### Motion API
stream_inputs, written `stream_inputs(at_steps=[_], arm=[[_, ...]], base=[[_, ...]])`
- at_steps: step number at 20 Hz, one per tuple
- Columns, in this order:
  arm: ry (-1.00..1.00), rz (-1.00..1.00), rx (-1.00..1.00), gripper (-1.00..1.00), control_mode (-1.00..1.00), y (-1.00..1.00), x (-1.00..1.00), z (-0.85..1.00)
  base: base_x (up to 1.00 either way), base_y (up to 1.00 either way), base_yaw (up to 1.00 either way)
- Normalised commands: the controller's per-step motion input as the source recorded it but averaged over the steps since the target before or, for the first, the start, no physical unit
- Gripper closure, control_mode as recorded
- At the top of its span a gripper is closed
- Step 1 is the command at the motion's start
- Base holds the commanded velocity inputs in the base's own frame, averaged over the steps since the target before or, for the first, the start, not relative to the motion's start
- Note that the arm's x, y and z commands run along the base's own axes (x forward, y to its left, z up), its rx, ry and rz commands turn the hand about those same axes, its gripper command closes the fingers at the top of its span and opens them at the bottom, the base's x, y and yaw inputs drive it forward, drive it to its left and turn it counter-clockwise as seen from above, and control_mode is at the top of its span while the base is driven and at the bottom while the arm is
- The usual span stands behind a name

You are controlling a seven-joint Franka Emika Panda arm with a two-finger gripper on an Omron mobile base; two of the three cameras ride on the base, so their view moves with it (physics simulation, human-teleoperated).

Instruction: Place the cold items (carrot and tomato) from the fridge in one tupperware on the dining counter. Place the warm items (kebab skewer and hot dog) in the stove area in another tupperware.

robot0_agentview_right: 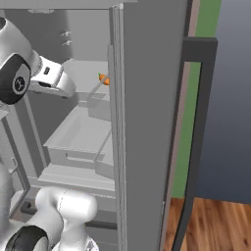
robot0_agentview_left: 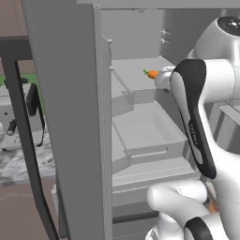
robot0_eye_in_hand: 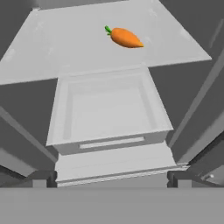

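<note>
While fridge [robot0_agentview_left: 70,117] stands open, carrot [robot0_eye_in_hand: 125,37] on grey shelf [robot0_eye_in_hand: 65,48], hand [robot0_eye_in_hand: 111,179] fingers apart.

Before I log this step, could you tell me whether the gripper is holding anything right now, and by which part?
Nothing is held. The gripper is open and empty, and the carrot lies apart from it on the fridge shelf.

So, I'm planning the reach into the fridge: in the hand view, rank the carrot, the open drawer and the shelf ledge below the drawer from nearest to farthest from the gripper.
1. Carrot, on the upper shelf, right of centre.
2. Open drawer, mid-picture, above the ledge.
3. Shelf ledge, below the drawer.
</note>
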Motion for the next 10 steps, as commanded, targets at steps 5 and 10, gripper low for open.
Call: stream_inputs(at_steps=[5, 10], arm=[[-0.02, 0.13, 0.0, -1.0, -1.0, -0.31, 0.57, 0.0], [-0.04, 0.18, 0.0, -1.0, -1.0, -0.36, 0.49, 0.0]], base=[[0.0, 0.0, 0.0], [0.0, 0.0, 0.0]])
